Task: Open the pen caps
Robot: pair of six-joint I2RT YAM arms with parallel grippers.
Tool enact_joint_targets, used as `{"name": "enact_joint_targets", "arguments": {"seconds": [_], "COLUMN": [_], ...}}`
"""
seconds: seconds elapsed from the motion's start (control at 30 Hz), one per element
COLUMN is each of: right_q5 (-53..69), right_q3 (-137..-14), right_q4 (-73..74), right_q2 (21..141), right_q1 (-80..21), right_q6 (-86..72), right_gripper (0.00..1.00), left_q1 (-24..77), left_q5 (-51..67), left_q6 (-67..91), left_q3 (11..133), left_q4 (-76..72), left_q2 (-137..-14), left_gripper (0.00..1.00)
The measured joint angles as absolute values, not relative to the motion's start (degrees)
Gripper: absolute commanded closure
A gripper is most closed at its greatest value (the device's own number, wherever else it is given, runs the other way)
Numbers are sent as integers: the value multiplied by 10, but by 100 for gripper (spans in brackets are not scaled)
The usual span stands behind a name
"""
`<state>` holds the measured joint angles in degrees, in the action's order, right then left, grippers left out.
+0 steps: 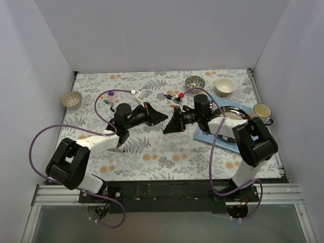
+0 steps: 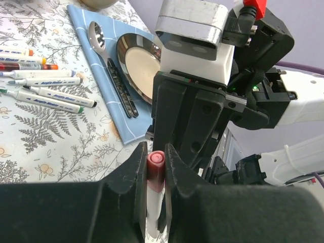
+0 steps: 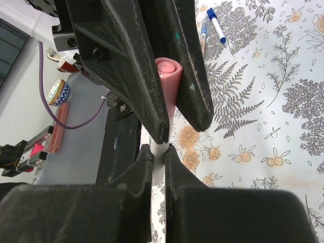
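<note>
Nearest to us, about the middle of the bench (image 1: 152, 157), the two arms meet tip to tip. The right claw (image 3: 158, 154) is clamped on the white barrel (image 3: 158, 148) of one pen. The left claw (image 2: 154, 169) is clamped on the pink cap (image 2: 156, 161) at that pen's end. The cap sits on the barrel, and the pen is held between the two claws above the bench. Off to the right, a blue cloth (image 2: 96, 76) carries a spoon (image 2: 96, 35), a dark-handled utensil (image 2: 121, 88) and a metal plate (image 2: 136, 61). Just behind the claws lie loose pens (image 2: 50, 81), side by side. Farthest back we see a white bowl (image 1: 225, 86) and a patterned bowl (image 1: 194, 81) by the far edge.
</note>
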<state>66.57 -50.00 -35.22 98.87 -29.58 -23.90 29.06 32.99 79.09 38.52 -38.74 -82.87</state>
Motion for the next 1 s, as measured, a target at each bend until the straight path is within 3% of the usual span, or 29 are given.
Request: {"name": "enact_joint_targets", "arguments": {"seconds": [0.27,0.4,0.57,0.73,1.0], "right_q5": [633,621,658,652,578], "right_q3": [-517,-535,-516,-526,-558], "right_q4": [-398,-411,-370,-306,-160], "right_q2": [1006,1014,1028,1029,1005], "right_q1": [-312,-326,-355,-349,-285], "right_q6": [-246,-242,-231,-177,-47], "right_gripper": [99,99,99,99,99], "left_q1": [247,180,67,53,-16], "left_q5": [332,325,270,228,66], "left_q6": [769,758,742,751,885], "left_q3": [416,511,618,580,513], "left_q4": [-312,-253,-287,-268,-37], "left_q2": [-806,-811,-799,-764,-818], "left_gripper": [100,100,100,100,100]}}
